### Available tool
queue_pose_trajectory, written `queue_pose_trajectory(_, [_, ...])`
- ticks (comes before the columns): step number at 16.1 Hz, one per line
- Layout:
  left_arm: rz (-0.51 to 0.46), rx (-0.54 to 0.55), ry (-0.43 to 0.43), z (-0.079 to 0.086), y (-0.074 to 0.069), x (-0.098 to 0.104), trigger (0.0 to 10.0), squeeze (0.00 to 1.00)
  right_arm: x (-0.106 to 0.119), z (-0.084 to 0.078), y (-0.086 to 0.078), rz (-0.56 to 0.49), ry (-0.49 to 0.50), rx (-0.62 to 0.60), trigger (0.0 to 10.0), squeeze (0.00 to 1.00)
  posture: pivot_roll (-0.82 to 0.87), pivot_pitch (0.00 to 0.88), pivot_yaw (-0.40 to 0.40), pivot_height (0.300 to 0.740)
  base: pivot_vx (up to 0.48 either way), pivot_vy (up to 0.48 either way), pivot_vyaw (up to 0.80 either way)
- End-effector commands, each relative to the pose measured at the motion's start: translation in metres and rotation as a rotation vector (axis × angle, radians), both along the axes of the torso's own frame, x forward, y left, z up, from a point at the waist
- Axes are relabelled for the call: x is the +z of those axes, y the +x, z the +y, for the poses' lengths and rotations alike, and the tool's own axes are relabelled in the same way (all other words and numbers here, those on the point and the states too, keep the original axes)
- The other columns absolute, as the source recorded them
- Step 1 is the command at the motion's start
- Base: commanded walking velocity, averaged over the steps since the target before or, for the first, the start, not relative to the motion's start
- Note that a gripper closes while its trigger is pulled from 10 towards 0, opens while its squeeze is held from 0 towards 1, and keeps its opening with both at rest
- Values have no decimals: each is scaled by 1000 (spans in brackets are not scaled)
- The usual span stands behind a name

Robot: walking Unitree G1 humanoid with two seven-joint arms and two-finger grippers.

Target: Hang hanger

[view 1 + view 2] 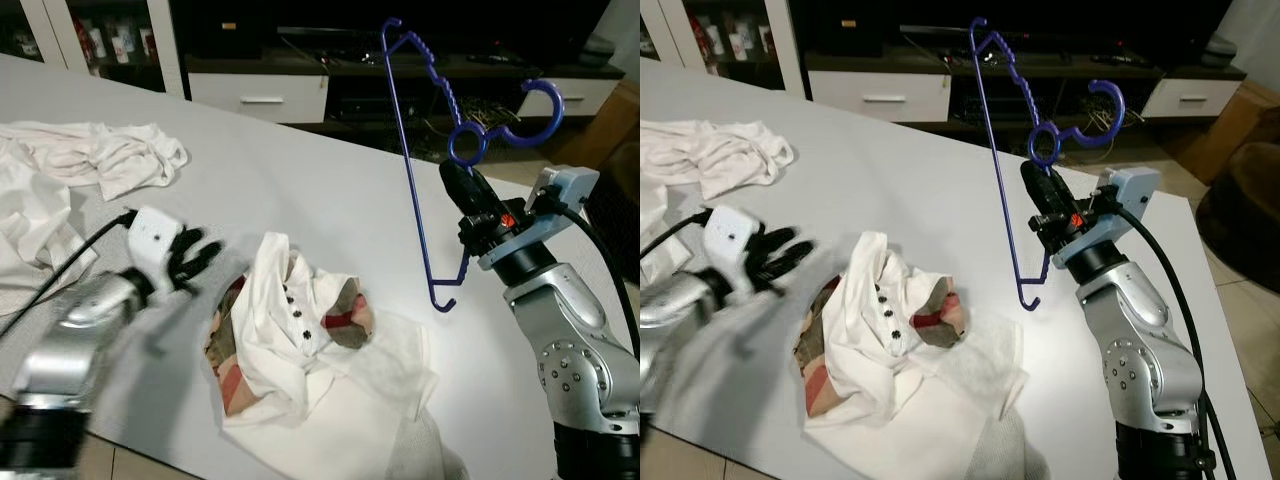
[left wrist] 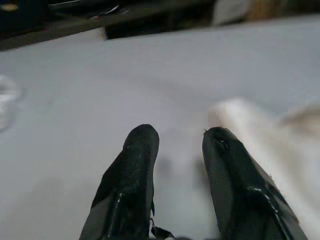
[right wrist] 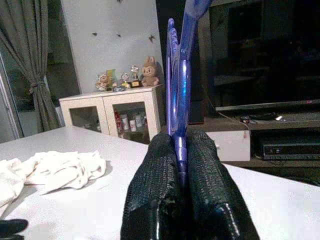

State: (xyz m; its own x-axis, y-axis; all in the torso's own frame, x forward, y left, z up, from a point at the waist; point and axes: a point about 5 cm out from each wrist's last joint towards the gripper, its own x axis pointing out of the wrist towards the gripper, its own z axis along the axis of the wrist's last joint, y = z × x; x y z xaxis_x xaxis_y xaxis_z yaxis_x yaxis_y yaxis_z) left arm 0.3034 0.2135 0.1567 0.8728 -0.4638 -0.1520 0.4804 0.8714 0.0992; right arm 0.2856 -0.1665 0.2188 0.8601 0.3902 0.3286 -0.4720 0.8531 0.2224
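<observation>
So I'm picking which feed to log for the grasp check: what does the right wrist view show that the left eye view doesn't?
The right wrist view has the right pincer seen close, fingers pressed onto the blue hanger, plus a glass-door cabinet with small figurines on top and a curtain.

The left eye view has the hanger's whole outline, the left pincer open near the buttoned shirt, and the right arm.

Both show the hanger held upright, the white table and the crumpled white cloth.

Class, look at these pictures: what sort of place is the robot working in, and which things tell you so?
Probably a home living room. Behind the white table stand a low TV unit and a glass-door cabinet topped with small figurines; crumpled clothes lie on the table.
</observation>
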Motion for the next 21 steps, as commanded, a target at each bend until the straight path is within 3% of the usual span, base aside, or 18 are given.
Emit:
queue_pose_trajectory(1, [-17, -51, -75, -9, 2, 9, 10000, 0, 6, -4, 0, -23, -11, -22, 0, 0, 15, 58, -97, 740, 0, 0, 0])
queue_pose_trajectory(3, [27, -145, -195, -30, -1, 3, 10000, 0, 7, -4, -1, -25, -11, -24, 0, 0, 7, 57, -94, 740, 0, 0, 0])
queue_pose_trajectory(4, [52, -198, -226, -39, -5, -2, 10000, 55, 7, -4, -2, -25, -10, -27, 0, 0, 5, 58, -93, 740, 0, 0, 0])
queue_pose_trajectory(5, [85, -237, -241, -43, -10, -8, 10000, 1000, 6, -5, -3, -25, -9, -31, 0, 0, 5, 58, -93, 740, 0, 0, 0])
queue_pose_trajectory(7, [154, -297, -208, -49, -21, -19, 10000, 1000, 6, -5, -3, -23, -8, -36, 0, 0, 3, 59, -90, 740, 0, 0, 0])
queue_pose_trajectory(9, [211, -274, -146, -50, -24, -31, 10000, 1000, 6, -5, -3, -23, -6, -36, 0, 0, 8, 58, -90, 740, 0, 0, 0])
queue_pose_trajectory(10, [253, -272, -98, -53, -25, -39, 10000, 314, 6, -5, -2, -23, -5, -34, 0, 0, 13, 57, -91, 740, 0, 0, 0])
queue_pose_trajectory(11, [314, -280, -39, -57, -29, -51, 10000, 0, 6, -4, -2, -23, -3, -31, 0, 0, 17, 56, -91, 740, 0, 0, 0])
queue_pose_trajectory(14, [390, -214, 5, -58, -27, -66, 10000, 0, 6, -2, 0, -27, 4, -25, 0, 0, 21, 53, -90, 740, 0, 0, 0])
queue_pose_trajectory(15, [403, -197, 4, -58, -26, -67, 7216, 0, 6, -2, 0, -27, 5, -24, 0, 0, 24, 52, -89, 740, 0, 0, 0])
queue_pose_trajectory(16, [396, -178, -19, -57, -23, -64, 0, 0, 6, -2, 1, -27, 8, -25, 0, 0, 25, 51, -88, 740, 0, 0, 0])
queue_pose_trajectory(18, [327, -157, -53, -53, -15, -52, 0, 0, 5, -1, 1, -26, 11, -26, 0, 0, 24, 51, -86, 740, 0, 0, 0])
queue_pose_trajectory(21, [230, -95, -198, -33, 0, -26, 0, 0, 5, -1, 1, -25, 15, -27, 0, 0, 22, 53, -85, 740, 0, 0, 0])
